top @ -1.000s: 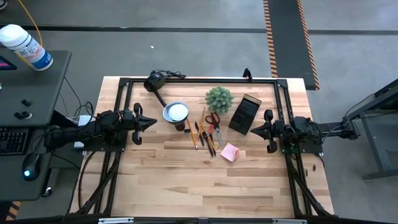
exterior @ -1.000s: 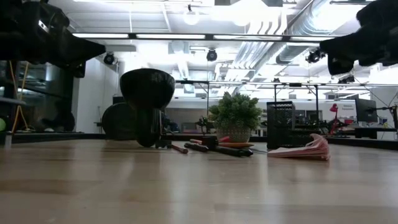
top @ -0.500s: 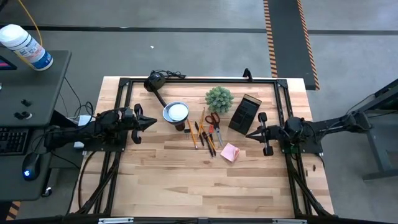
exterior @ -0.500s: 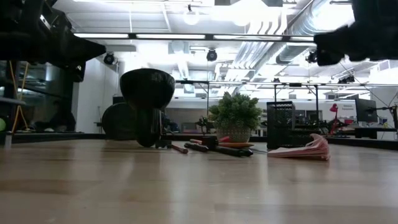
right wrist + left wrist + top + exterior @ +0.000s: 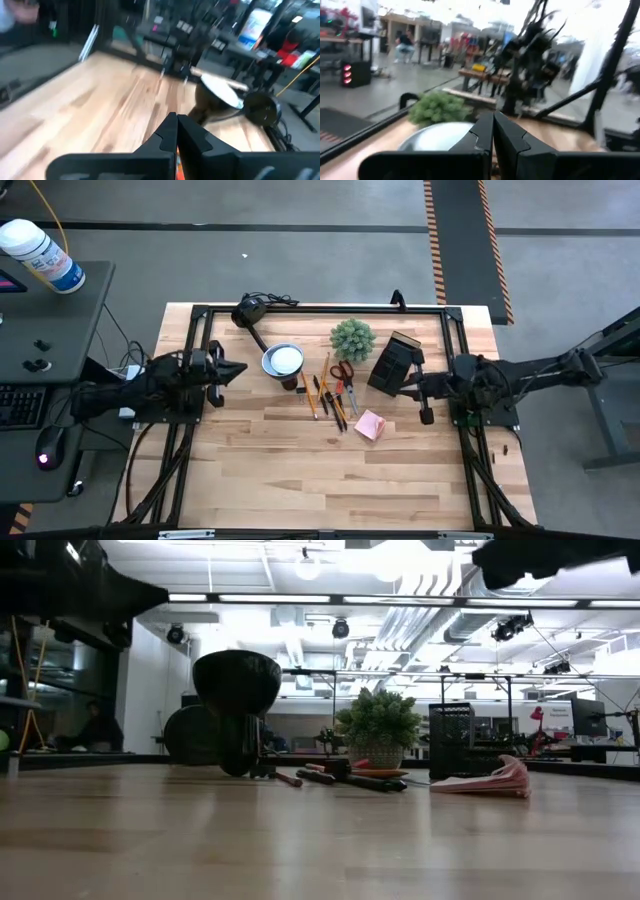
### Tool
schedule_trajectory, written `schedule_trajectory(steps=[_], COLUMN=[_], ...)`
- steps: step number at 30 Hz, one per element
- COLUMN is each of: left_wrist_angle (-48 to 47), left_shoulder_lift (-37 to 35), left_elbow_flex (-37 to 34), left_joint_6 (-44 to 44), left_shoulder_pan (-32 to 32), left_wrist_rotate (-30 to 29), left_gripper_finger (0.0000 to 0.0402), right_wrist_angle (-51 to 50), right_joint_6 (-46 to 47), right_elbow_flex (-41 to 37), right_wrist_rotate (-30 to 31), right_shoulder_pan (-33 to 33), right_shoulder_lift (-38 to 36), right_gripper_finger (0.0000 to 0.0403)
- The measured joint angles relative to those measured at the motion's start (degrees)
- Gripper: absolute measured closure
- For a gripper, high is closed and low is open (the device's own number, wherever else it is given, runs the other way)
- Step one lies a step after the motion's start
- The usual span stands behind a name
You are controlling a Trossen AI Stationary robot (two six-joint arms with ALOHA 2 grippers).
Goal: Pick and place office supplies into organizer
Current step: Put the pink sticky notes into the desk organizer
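Observation:
The black organizer (image 5: 393,363) stands near the table's far right, right of the green plant (image 5: 352,338). Red-handled scissors (image 5: 342,375) and several orange and dark pencils (image 5: 320,392) lie flat in front of the plant. The pink sticky-note pad (image 5: 369,424) lies nearer, one edge curled up in the low view (image 5: 487,780). My right gripper (image 5: 402,391) hovers shut just right of the organizer's near end, above the table (image 5: 500,555). My left gripper (image 5: 243,369) hovers shut left of the lamp head. Both wrist views show fingers closed together (image 5: 493,125) (image 5: 176,124).
A black desk lamp stands with its base (image 5: 248,312) at the far edge and its white-faced head (image 5: 283,360) low beside the pencils. A black frame (image 5: 320,309) runs round the table's far and side edges. Bare wood (image 5: 330,470) fills the near half.
My right gripper has moved toward the table's left, closing on the organizer, and has risen, as the low view shows. My left gripper has risen slightly. Supplies, organizer, plant and lamp have stayed in place.

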Motion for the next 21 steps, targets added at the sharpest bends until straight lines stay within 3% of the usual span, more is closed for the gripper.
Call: schedule_trajectory(steps=[5,11,21], left_wrist_angle=[-10.54,-12.55,-13.21], left_shoulder_lift=[5.08,13.1,23.56], left_elbow_flex=[6.7,10.88,15.09], left_joint_6=[0.61,3.37,9.22], left_shoulder_pan=[0.02,0.0,0.0], left_wrist_rotate=[-2.24,-2.25,2.05], left_gripper_finger=[0.0401,0.0401,0.0401], right_wrist_angle=[-13.93,-20.51,-32.29], right_joint_6=[-9.12,-15.07,-18.92], right_elbow_flex=[6.89,10.97,18.92], right_wrist_rotate=[-0.03,0.59,0.36], right_shoulder_pan=[1.45,3.41,3.39], right_shoulder_lift=[6.29,16.72,32.9], right_gripper_finger=[0.0402,0.0392,0.0306])
